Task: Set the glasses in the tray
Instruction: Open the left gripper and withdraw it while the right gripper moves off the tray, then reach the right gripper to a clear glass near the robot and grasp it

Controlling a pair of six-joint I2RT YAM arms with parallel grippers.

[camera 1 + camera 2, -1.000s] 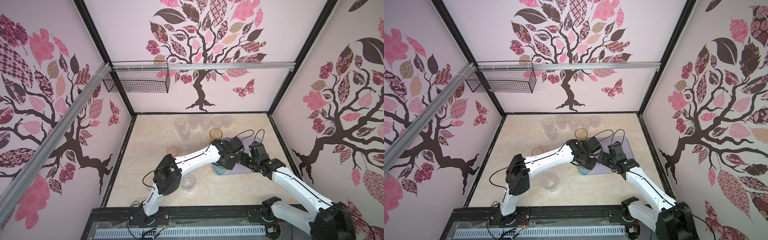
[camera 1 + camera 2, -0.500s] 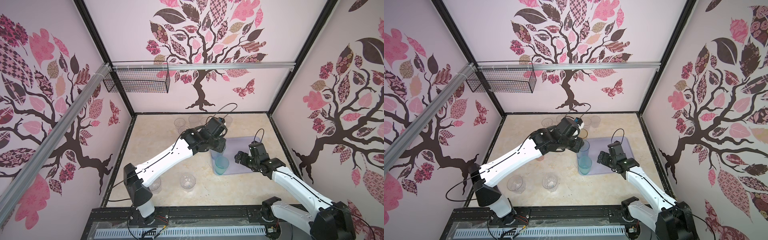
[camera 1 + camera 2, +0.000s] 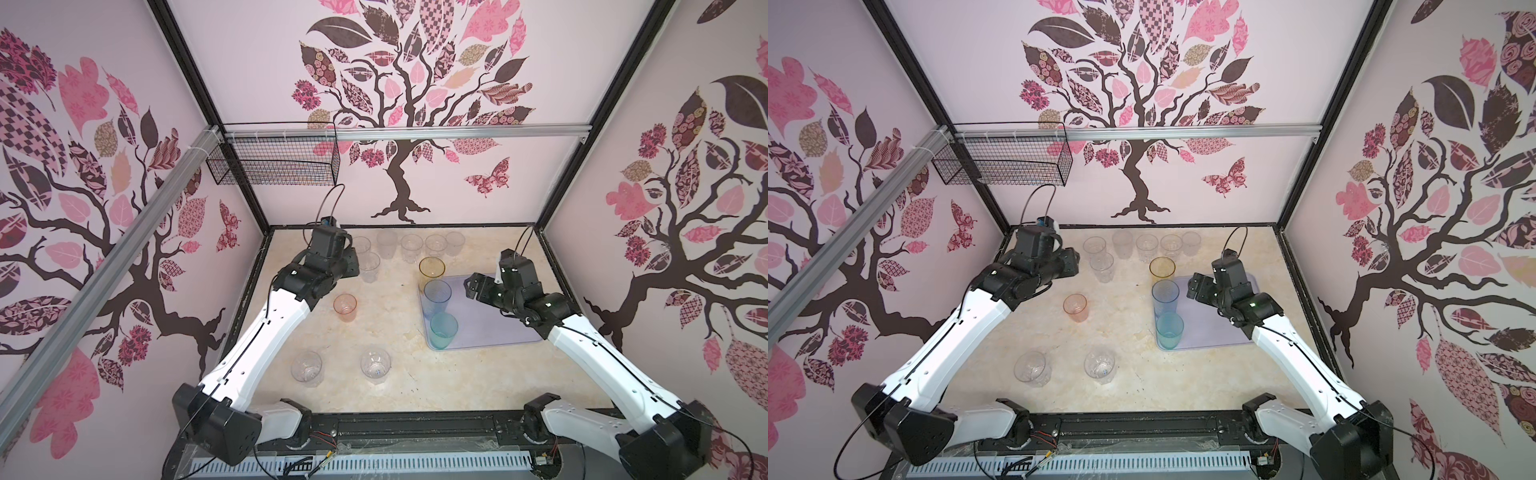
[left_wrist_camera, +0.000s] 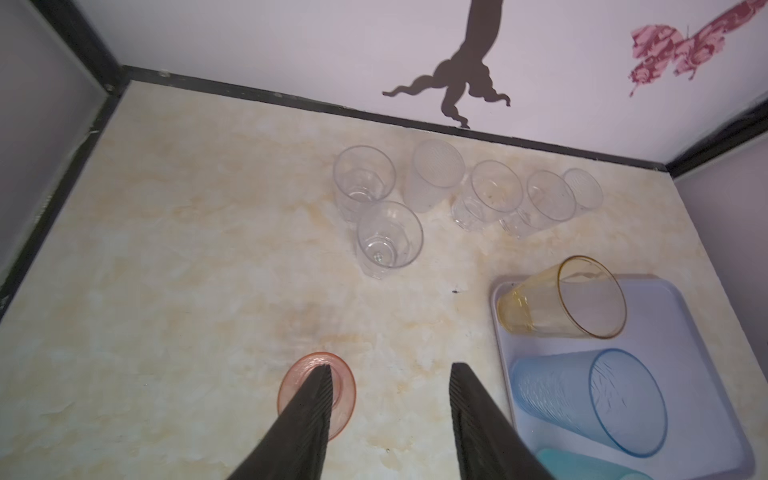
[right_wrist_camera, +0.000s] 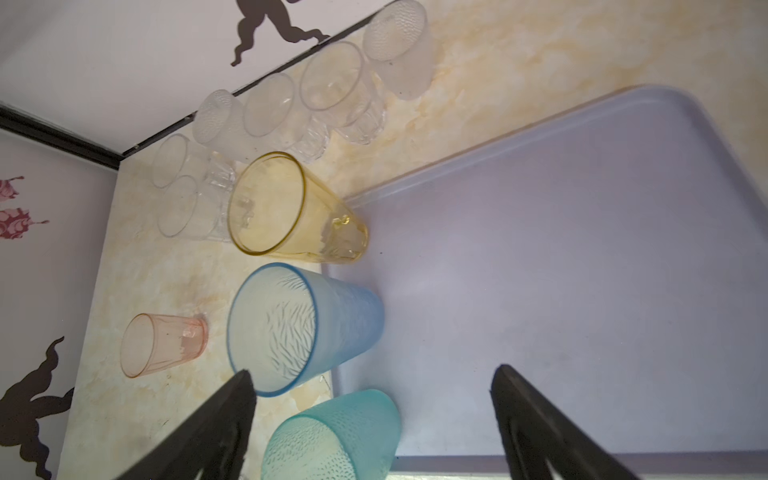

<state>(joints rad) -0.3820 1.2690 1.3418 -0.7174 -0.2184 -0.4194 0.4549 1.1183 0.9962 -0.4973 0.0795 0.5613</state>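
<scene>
The lavender tray point(image 3: 490, 328) point(image 3: 1217, 332) lies at the right. Along its left edge stand an amber glass point(image 3: 432, 268) point(image 5: 291, 212), a tall blue glass point(image 3: 437, 296) point(image 4: 590, 399) and a teal glass point(image 3: 443, 330) point(image 5: 332, 436). A pink glass point(image 3: 345, 307) point(image 4: 343, 399) stands on the table to the left. Several clear glasses point(image 3: 411, 245) point(image 4: 490, 195) cluster at the back wall. My left gripper point(image 3: 351, 266) point(image 4: 391, 365) hangs open and empty, raised at the back left above the pink glass. My right gripper point(image 3: 469, 286) point(image 5: 374, 370) is open and empty over the tray, beside the blue glass.
Two more clear glasses point(image 3: 306, 368) point(image 3: 375, 362) stand near the front left. A black wire basket point(image 3: 274, 166) hangs on the rail at the back left. Patterned walls and a black frame close in the marbled table point(image 3: 395, 374).
My left arm has swung away from the tray to the back left and its jaws have opened. The blue glass stands free in the tray. My right gripper has drawn back a little.
</scene>
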